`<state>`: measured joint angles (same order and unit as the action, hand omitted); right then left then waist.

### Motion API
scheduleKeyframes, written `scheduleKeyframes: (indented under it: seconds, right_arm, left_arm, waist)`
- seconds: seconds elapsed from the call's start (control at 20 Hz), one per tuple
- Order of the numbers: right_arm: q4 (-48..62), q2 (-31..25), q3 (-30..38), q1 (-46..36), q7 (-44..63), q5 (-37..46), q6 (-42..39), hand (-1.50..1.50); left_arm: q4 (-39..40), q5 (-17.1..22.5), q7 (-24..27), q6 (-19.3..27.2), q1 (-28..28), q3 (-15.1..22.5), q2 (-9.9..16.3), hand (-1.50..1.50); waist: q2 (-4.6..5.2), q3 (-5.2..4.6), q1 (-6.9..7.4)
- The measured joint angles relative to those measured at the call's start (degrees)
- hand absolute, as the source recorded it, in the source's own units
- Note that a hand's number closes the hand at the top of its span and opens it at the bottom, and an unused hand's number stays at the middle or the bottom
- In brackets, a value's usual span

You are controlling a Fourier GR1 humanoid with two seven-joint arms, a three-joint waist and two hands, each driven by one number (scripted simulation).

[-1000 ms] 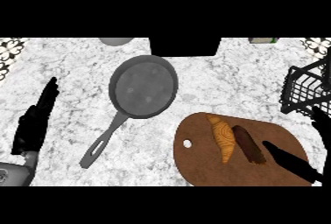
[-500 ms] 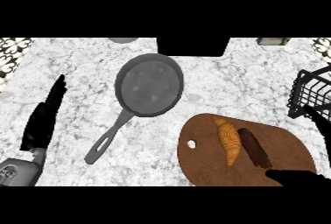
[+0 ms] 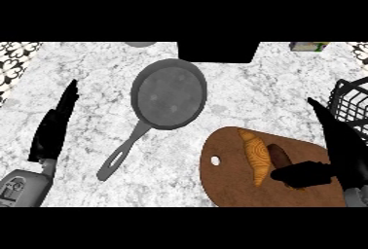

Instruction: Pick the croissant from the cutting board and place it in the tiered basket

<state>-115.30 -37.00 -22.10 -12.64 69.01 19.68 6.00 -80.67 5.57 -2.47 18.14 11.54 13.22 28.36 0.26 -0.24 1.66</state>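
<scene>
From my head view I see my right hand coming in at the lower right, over the right end of the brown cutting board. Its fingers slant up and to the left, passing left of the black wire tiered basket at the right edge, and the thumb sticks out leftward across the board. The thumb tip lies just beside the croissant, close to its lower end, but I cannot tell whether they touch. Nothing is held; the hand is spread wide with no curl round anything.

The croissant lies on the cutting board, running lengthwise up and down the view, with a dark brown oblong item right beside it on its right, partly under my thumb.

My left hand rests at the left side of the marble counter, fingers straight and pointing up the view, holding nothing, with its grey forearm at the lower left corner.

A grey frying pan sits on the counter between the two hands, its handle angled down toward the lower left, well apart from the board.
</scene>
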Motion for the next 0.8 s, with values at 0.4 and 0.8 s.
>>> scheduleKeyframes:
  seconds: [0.4,0.8]
  right_arm:
    - [8.6,5.4,-2.9,-4.7,2.0,0.9,-3.7,-1.5]
    - [11.8,10.1,-4.7,-5.9,2.3,4.1,-6.4,-1.5]
  left_arm:
    - [-0.4,-0.6,0.3,0.1,-1.2,-0.5,-0.9,0.0]
    - [-0.1,-0.8,0.8,-0.6,-2.0,-2.1,-0.8,0.0]
  waist:
    - [-0.22,0.08,-0.5]
    - [-0.41,0.1,-1.27]
